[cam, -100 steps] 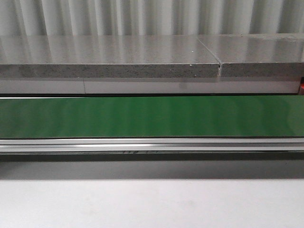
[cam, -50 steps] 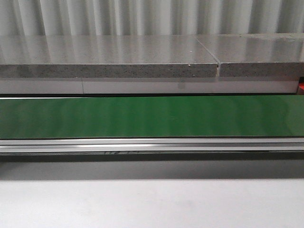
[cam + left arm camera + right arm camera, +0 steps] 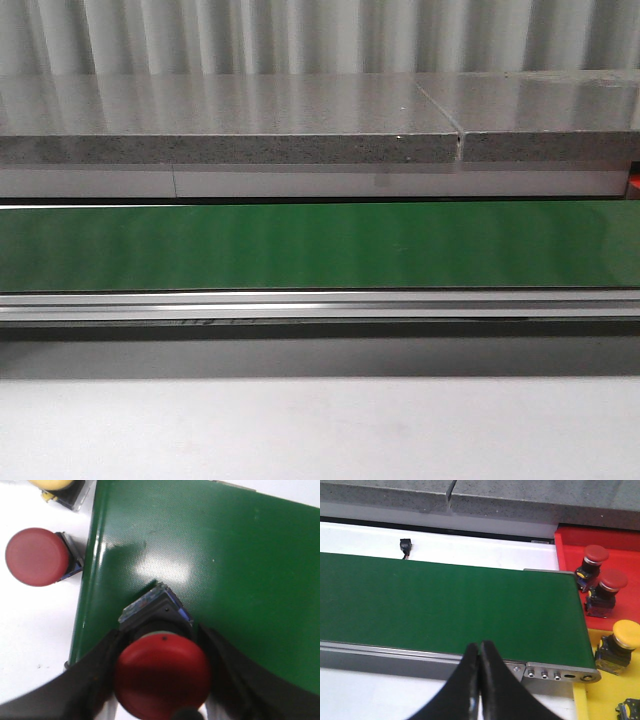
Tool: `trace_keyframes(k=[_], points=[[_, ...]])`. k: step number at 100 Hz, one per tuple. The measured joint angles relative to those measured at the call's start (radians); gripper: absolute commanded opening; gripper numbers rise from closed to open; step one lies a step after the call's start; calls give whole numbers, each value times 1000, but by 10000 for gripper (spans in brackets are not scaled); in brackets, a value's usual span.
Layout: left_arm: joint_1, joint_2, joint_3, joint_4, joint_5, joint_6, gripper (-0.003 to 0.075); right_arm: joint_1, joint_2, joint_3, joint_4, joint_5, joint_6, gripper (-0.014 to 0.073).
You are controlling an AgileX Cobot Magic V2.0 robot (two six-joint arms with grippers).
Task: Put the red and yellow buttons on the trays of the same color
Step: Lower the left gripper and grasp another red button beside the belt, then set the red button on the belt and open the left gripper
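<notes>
While my left pincer pinches a red button, my right pincer is pressed together; beside the green belt, red tray holds two red buttons, yellow tray one yellow button.

The belt rail reflections and my left pincer with its red button have shifted

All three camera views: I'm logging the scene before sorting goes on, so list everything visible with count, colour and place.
Conveyor belt: one, green, across the front view.
Stone ledge: one, grey, behind the belt.
Held button: one, red, over the belt's edge.
Loose red button: one, on the white surface beside the belt.
Loose yellow button: one, mostly cropped, same white surface.
Red tray: one, at the belt's end, holding two red buttons.
Yellow tray: one, next to the red tray, holding a yellow button.
Left gripper: partly open around the held button.
Right gripper: shut, holding nothing.
</notes>
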State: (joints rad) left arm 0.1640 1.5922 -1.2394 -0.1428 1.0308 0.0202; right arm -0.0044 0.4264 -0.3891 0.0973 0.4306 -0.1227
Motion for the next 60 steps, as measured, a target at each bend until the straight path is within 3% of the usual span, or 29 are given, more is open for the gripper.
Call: trace_keyframes(k=[6,13,60], points=[[0,0,0,0,0,0,490,0,0,0,0,0,0,-88],[0,0,0,-4,0,0,529,0,0,0,0,0,0,-88],[7,-35,-50,-64,-59,-26,525,0,0,0,0,0,0,-88]])
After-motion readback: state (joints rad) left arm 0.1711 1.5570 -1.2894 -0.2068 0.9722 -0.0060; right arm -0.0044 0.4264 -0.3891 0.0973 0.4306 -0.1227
